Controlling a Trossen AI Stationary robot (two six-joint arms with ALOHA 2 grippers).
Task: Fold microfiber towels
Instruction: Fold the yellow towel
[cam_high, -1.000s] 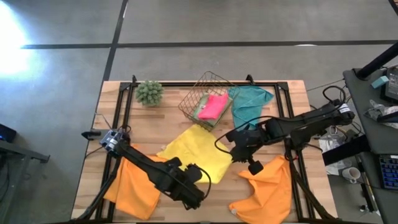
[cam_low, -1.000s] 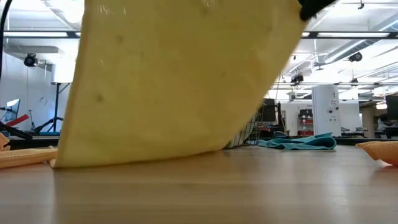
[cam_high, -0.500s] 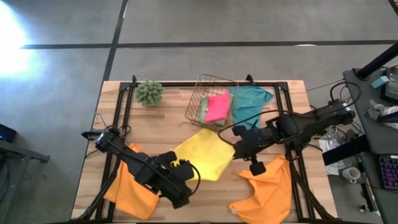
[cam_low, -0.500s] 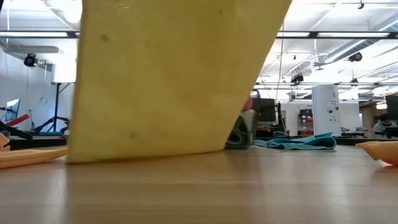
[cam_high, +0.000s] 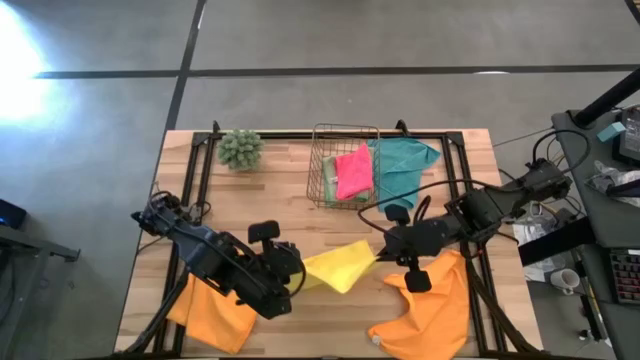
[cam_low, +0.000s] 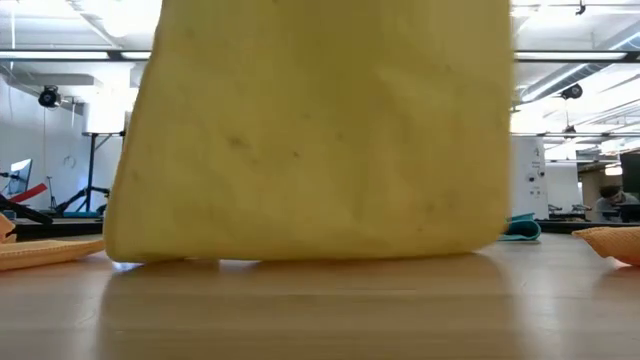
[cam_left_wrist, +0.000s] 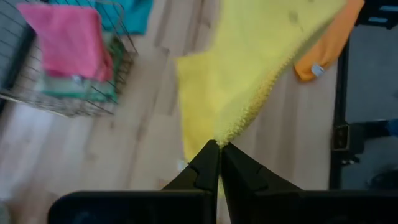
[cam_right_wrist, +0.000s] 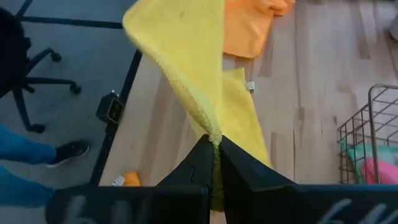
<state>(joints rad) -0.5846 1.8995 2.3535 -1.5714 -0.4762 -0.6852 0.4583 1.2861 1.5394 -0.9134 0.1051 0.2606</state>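
Note:
The yellow towel (cam_high: 338, 266) hangs between my two grippers above the middle of the table. In the low view its lower edge (cam_low: 300, 256) touches the tabletop. My left gripper (cam_high: 300, 268) is shut on its left end and my right gripper (cam_high: 378, 250) is shut on its right end. A pink towel (cam_high: 350, 172) lies on a sage green one in the wire basket (cam_high: 322, 185). A teal towel (cam_high: 405, 162) lies right of the basket. Orange towels lie at the near left (cam_high: 212, 305) and the near right (cam_high: 432, 298). My left gripper (cam_left_wrist: 214, 149) pinches a hemmed edge of the yellow towel (cam_left_wrist: 225, 132) between its two fingers. The cloth runs away from the fingers, drawn out toward the other arm. My right gripper (cam_right_wrist: 213, 144) pinches a hemmed edge of the yellow towel (cam_right_wrist: 211, 127) between its two fingers. The cloth runs on toward the left arm and hangs down below.
A fuzzy green plant ball (cam_high: 240, 148) stands at the far left. The basket stands at the far middle. A black frame (cam_high: 200, 150) runs along the table's sides. A strip of bare wood (cam_high: 270, 215) lies between the basket and the grippers.
The yellow towel, spread flat toward the basket a second ago, has been drawn clear of it and lifted; it now hangs spread open between the grippers. My left gripper has gone toward the far edge, my right mostly up. The basket has turned square to the table.

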